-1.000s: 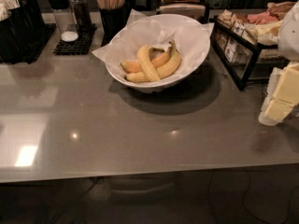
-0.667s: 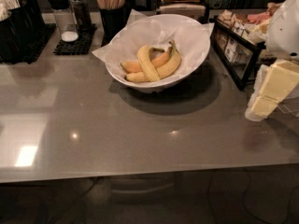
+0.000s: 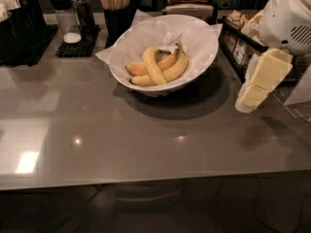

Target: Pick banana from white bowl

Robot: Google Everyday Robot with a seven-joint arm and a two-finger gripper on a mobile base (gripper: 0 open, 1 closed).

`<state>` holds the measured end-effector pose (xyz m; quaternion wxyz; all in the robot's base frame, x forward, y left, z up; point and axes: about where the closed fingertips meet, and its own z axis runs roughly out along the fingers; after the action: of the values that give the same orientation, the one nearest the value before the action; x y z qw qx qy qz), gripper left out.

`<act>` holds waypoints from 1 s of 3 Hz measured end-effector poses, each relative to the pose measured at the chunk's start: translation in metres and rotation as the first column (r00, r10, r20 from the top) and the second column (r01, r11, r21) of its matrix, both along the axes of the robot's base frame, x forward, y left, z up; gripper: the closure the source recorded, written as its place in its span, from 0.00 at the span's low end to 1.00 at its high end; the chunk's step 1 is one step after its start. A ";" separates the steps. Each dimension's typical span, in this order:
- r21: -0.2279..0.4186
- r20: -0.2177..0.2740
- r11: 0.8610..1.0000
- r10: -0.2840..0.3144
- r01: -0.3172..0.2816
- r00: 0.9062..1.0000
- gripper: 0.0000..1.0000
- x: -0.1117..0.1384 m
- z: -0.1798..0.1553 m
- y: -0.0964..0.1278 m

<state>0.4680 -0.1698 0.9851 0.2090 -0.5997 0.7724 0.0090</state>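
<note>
The white bowl [image 3: 204, 57] stands at the back middle of the grey table, lined with crinkled white paper. Three bananas lie in it. The pale bright-yellow banana [image 3: 152, 65] lies on top, curved, running from back to front. An orange-tinted banana [image 3: 167, 62] and a longer golden dark-stemmed banana [image 3: 174, 71] lie under and beside it. My gripper [image 3: 248, 100], pale yellow under a white wrist, hangs at the right, beside the bowl's right rim, above the table, and holds nothing.
A dark wire rack [image 3: 238, 47] with packets stands at the back right, behind the gripper. A cup of wooden sticks [image 3: 115, 4], shakers [image 3: 62, 13] on a black mat and dark holders [image 3: 19, 28] line the back left. The table's front edge [image 3: 146, 181] runs across the bottom.
My gripper has moved left, from the right edge of the view toward the bowl's right side. The bowl and bananas have not moved.
</note>
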 end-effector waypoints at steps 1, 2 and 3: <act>0.048 0.028 0.997 -0.054 0.053 0.998 0.00 0.013 -0.003 0.008; 0.094 0.095 0.993 -0.075 0.066 0.993 0.00 0.042 -0.004 0.037; 0.106 0.119 0.992 -0.081 0.069 0.990 0.00 0.048 0.000 0.039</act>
<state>0.5156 -0.1305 0.9855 0.2865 -0.5582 0.7787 0.0033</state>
